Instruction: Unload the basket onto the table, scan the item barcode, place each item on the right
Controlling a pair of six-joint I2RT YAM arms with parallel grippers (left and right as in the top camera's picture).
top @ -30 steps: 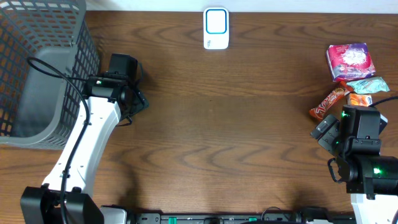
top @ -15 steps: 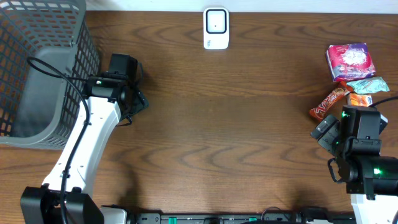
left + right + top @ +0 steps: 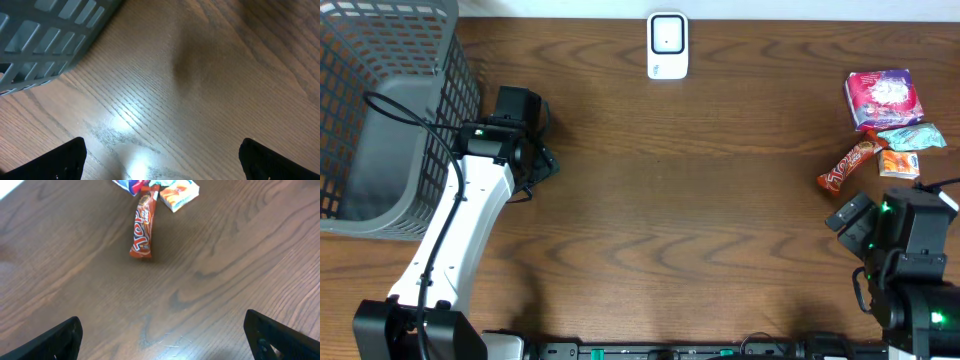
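You have the grey plastic mesh basket (image 3: 380,110) in the far-left corner of the brown wooden tabletop (image 3: 700,200). The white rectangular scanner (image 3: 667,45) sits mid-way along the far edge. By the right edge your snacks cluster. The pink foil packet (image 3: 883,97) lies farthest back, with the teal wrapper (image 3: 910,136) and small orange packet (image 3: 898,162) before it. The long red candy bar (image 3: 848,166) is just left of those.

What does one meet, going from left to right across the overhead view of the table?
Grey basket → left arm → white scanner → red candy bar. The other snack packets and the right arm overlap one another in this direction, so they are left out.
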